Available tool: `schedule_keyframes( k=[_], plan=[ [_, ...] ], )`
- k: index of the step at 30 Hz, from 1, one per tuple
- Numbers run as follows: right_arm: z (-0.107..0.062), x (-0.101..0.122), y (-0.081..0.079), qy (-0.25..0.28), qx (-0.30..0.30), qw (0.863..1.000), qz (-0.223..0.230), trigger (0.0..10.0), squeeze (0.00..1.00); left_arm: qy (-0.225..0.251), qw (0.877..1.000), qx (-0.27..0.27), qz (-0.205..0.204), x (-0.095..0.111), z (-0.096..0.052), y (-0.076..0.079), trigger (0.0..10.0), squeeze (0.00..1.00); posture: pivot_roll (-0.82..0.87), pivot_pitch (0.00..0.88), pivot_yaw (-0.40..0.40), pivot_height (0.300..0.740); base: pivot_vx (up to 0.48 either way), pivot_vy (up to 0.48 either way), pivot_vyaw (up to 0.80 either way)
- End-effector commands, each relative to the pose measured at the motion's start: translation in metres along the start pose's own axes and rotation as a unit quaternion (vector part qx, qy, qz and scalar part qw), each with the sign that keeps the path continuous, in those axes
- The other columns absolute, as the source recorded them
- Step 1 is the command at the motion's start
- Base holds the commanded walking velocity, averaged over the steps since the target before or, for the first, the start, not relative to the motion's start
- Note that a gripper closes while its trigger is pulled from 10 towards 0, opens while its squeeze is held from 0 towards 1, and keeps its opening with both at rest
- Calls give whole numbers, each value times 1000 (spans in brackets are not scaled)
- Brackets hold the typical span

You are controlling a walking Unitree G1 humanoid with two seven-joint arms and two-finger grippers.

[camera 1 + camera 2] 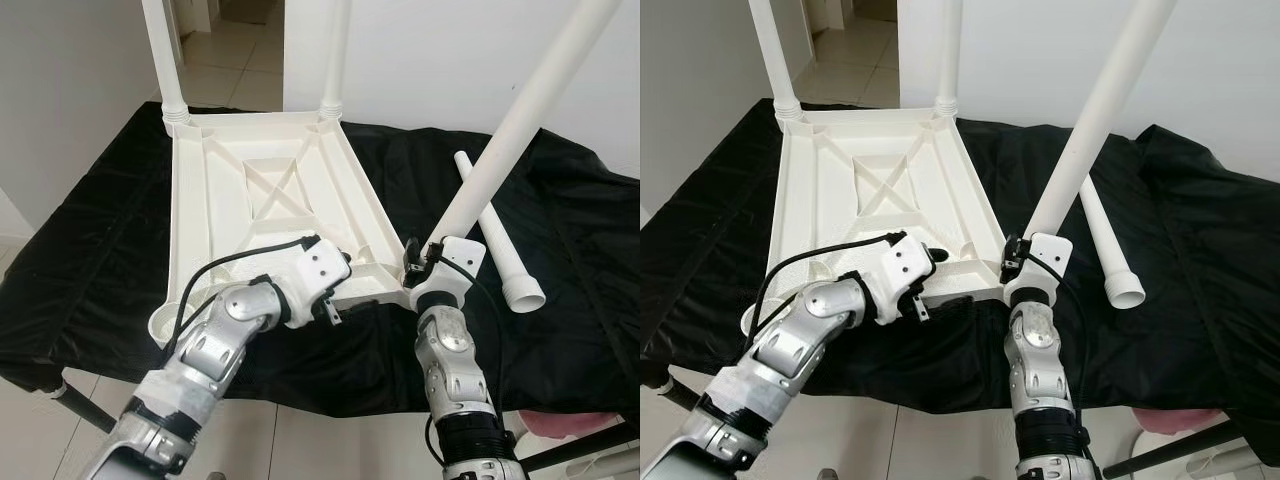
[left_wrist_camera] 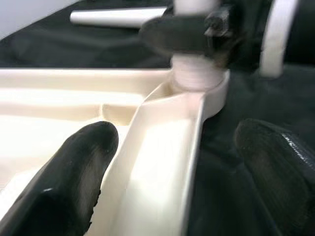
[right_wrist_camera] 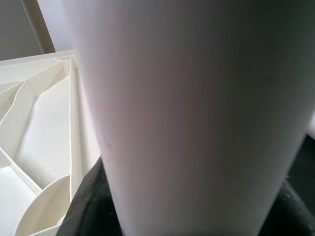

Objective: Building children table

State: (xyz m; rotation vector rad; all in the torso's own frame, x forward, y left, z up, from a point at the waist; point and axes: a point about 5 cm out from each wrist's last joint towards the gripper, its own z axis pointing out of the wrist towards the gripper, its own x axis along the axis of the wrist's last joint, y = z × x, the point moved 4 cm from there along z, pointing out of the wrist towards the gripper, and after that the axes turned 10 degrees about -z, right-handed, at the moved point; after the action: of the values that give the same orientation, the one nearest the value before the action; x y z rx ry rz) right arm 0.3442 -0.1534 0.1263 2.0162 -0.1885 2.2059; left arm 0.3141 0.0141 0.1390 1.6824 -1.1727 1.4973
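Observation:
The white plastic tabletop lies upside down on a black cloth. Two white legs stand in its far corner sockets. A third leg leans to the right, its lower end at the near right corner socket. My right gripper is shut on the base of this leg. A fourth leg lies loose on the cloth to the right. My left gripper is open, with one finger inside the near rim and one outside it.
The near left corner socket holds no leg. The cloth-covered table ends just in front of the tabletop, with tiled floor below. A white wall stands behind. A pink object sits low at the right.

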Motion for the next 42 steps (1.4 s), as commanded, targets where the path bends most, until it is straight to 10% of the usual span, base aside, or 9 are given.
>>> schedule_keyframes(
  k=[1,4,5,16,17,18,19,42],
  plan=[
    [-2,-5,8,-13,-20,1000,13,10000,0,-3,996,93,7,-1,-1,-23,10000,0,22,0,-62,740,0,0,0],
    [-3,-4,8,-10,-18,1000,11,10000,0,-2,995,103,13,0,-2,-27,10000,0,22,0,-62,740,0,0,0],
    [-4,-3,6,-6,-12,1000,14,10000,1000,2,994,110,15,3,-3,-31,10000,0,22,0,-60,740,0,0,0],
    [-8,-2,7,3,-3,1000,12,10000,1000,4,992,124,14,7,-4,-38,10000,0,16,0,-52,740,0,0,0],
    [-8,-2,9,4,0,1000,12,10000,408,1,992,129,13,6,-4,-41,10000,0,13,0,-51,740,0,0,0],
    [-8,-2,9,4,0,1000,12,10000,408,1,992,129,13,6,-4,-41,10000,0,13,0,-51,740,0,0,0],
    [-8,-1,10,12,6,1000,3,10000,0,-6,990,141,6,4,-4,-47,10000,0,10,0,-53,740,0,0,0],
    [-19,-1,7,38,38,999,0,10000,0,-110,962,244,-47,-33,-7,-81,10000,0,-2,0,-29,740,0,0,0]
  ],
)
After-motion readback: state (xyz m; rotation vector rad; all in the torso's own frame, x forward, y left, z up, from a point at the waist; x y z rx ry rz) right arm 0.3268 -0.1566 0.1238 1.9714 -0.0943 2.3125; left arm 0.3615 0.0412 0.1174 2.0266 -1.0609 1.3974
